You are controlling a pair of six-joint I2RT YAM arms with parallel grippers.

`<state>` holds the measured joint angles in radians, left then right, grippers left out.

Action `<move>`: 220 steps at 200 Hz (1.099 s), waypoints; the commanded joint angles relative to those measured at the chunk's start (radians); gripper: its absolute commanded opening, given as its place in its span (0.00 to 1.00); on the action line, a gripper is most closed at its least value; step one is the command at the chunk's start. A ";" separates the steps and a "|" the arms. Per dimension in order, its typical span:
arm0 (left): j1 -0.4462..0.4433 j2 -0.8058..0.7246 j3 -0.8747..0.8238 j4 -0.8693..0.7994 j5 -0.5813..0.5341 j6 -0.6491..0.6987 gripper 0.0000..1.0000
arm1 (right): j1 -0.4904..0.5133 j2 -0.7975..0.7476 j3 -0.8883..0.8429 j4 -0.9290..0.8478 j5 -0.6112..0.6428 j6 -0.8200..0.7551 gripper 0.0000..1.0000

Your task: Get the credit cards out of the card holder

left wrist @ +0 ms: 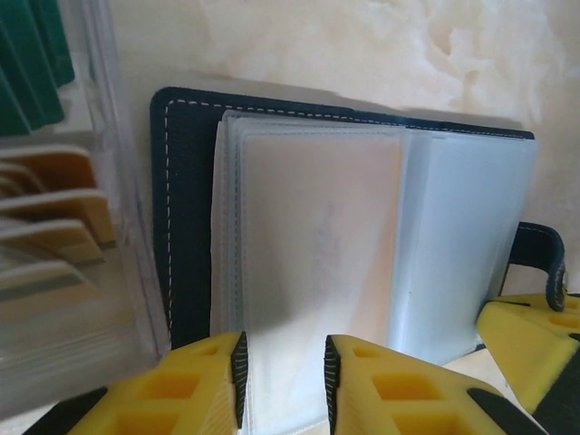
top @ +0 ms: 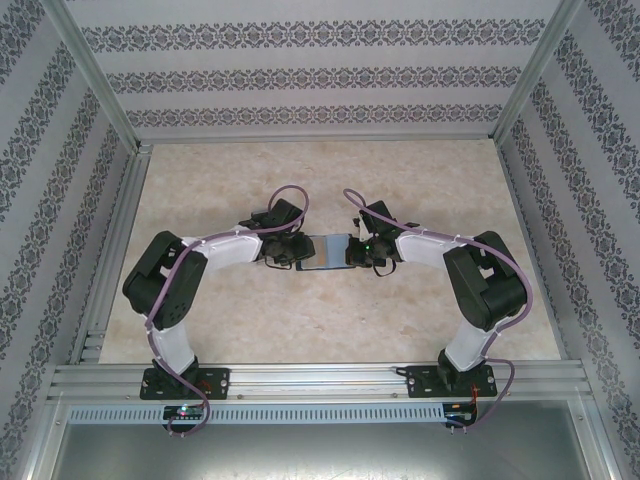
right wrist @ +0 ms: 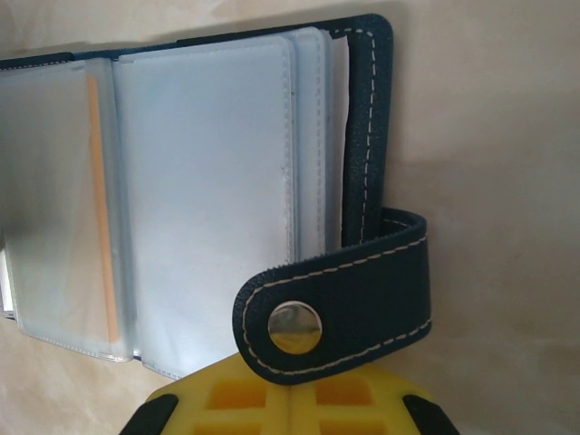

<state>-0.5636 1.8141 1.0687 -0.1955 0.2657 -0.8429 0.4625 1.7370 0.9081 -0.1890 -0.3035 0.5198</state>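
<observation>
Left wrist view: the left gripper (left wrist: 284, 372) stands part open, jaws astride the near edge of the clear sleeves (left wrist: 453, 245), clamping nothing visible; the right gripper (right wrist: 290, 401) is clenched, tips hidden under the closure tab (right wrist: 353, 299). The card holder (left wrist: 186, 208) lies spread flat on the table (left wrist: 381, 45) between them, a tan card (left wrist: 317, 227) inside its top sleeve. The step in hand looks like card extraction: next, the left jaws must nip that card's edge alone while the right steadies the holder.

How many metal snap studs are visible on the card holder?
1: a round silver stud on the end of the closure tab, which wraps around the stitched edge of the card holder. Its mating half may be hidden.
</observation>
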 commanded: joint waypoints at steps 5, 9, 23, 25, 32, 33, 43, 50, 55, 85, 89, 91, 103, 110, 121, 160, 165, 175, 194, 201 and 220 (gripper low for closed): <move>-0.018 0.020 0.034 -0.017 -0.003 0.006 0.30 | 0.005 0.029 0.003 -0.002 0.004 0.000 0.06; -0.018 0.021 0.035 -0.020 -0.004 0.008 0.30 | 0.005 0.029 0.003 -0.001 0.005 -0.001 0.06; -0.018 0.029 0.043 -0.038 -0.011 0.011 0.30 | 0.007 0.030 0.005 -0.002 0.003 0.001 0.06; -0.018 0.031 0.043 -0.042 -0.013 0.011 0.30 | 0.005 0.030 0.005 -0.002 0.003 0.000 0.06; -0.018 0.033 0.049 -0.053 -0.018 0.013 0.29 | 0.005 0.032 0.005 -0.001 0.001 0.000 0.06; -0.018 0.034 0.049 -0.055 -0.018 0.013 0.29 | 0.005 0.032 0.005 -0.001 0.001 0.001 0.05; -0.019 0.042 0.058 -0.070 -0.019 0.017 0.29 | 0.005 0.034 0.006 0.002 0.001 0.002 0.06; -0.019 0.048 0.063 -0.079 -0.020 0.016 0.26 | 0.005 0.037 0.007 0.000 -0.002 0.002 0.06; -0.020 0.051 0.066 -0.082 -0.020 0.017 0.26 | 0.005 0.039 0.007 0.002 -0.003 0.003 0.05; -0.027 0.048 0.073 -0.103 -0.043 0.015 0.26 | 0.005 0.039 0.009 0.002 -0.005 0.005 0.05; -0.028 0.046 0.075 -0.104 -0.043 0.017 0.26 | 0.005 0.039 0.008 0.002 -0.003 0.006 0.05; -0.027 0.046 0.076 -0.104 -0.043 0.019 0.26 | 0.005 0.038 0.008 0.002 -0.002 0.005 0.05; -0.031 0.045 0.082 -0.114 -0.046 0.023 0.26 | 0.003 0.038 0.005 0.005 0.000 0.007 0.05; -0.032 0.044 0.084 -0.118 -0.046 0.025 0.26 | 0.003 0.041 0.005 0.005 -0.002 0.008 0.05; -0.033 0.036 0.088 -0.127 -0.054 0.027 0.27 | 0.004 0.042 0.006 0.003 -0.005 0.007 0.05; -0.035 0.009 0.091 -0.162 -0.089 0.034 0.28 | 0.001 0.038 0.003 0.002 -0.005 0.007 0.04; -0.034 0.006 0.094 -0.166 -0.093 0.034 0.28 | -0.001 0.036 0.002 0.000 -0.005 0.008 0.04; -0.036 0.001 0.091 -0.170 -0.101 0.033 0.28 | -0.003 0.034 -0.001 0.000 -0.004 0.010 0.04; -0.038 -0.004 0.088 -0.172 -0.110 0.031 0.29 | -0.005 0.025 -0.010 -0.002 0.000 0.012 0.04; -0.037 -0.003 0.091 -0.177 -0.111 0.030 0.29 | -0.007 0.021 -0.016 0.002 0.000 0.013 0.04; -0.039 -0.004 0.084 -0.180 -0.114 0.029 0.29 | -0.007 0.017 -0.029 0.006 -0.003 0.018 0.04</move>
<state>-0.5846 1.8397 1.1378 -0.3336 0.1795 -0.8303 0.4603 1.7447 0.9089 -0.1738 -0.3119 0.5243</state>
